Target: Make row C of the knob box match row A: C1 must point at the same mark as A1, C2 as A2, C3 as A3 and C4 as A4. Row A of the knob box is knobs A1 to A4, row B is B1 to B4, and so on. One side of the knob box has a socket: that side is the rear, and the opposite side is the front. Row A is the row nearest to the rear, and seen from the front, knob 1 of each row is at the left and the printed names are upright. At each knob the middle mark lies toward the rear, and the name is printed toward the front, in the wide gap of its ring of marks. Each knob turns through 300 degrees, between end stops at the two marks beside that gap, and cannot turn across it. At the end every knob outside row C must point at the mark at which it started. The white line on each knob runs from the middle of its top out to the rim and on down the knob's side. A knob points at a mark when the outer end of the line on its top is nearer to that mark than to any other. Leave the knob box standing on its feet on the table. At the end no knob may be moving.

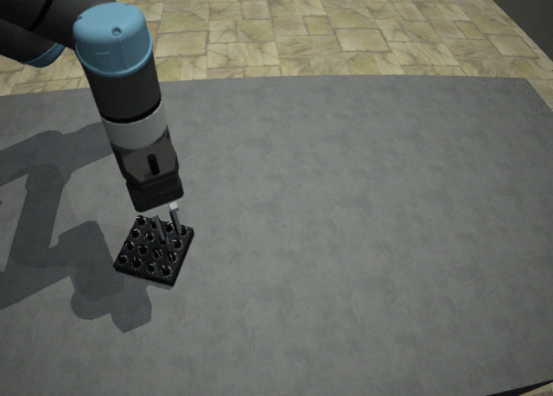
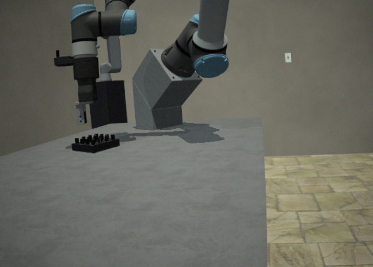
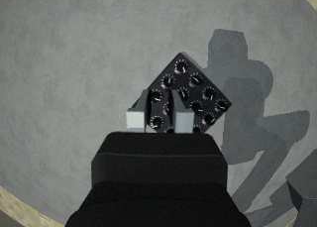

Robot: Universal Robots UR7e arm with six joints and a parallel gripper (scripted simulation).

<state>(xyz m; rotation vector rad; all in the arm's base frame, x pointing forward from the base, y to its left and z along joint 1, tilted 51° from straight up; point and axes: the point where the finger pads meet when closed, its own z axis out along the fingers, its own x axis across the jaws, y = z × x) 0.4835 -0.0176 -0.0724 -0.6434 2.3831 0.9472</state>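
Note:
The black knob box point(image 1: 143, 277) point(image 2: 83, 147) point(image 3: 182, 80) stands flat on the table, with four rows of black knobs on top. White marks ring the knobs, and white lines show on some. The names are too small to read, and I cannot make out the socket, so I cannot tell which row is which. My gripper point(image 1: 172, 237) point(image 2: 81, 122) point(image 3: 159, 100) is partly open and empty. It points down and hangs clear above the box in the exterior view. In the wrist view its fingers and body hide some knobs.
The grey table point(image 1: 334, 249) point(image 2: 168, 197) lies around the box. The arm's shadow point(image 1: 40, 222) point(image 3: 243, 108) falls beside the box. The arm's angular grey base point(image 2: 156, 86) and a dark pedestal point(image 2: 111, 101) stand beyond the box in the exterior view.

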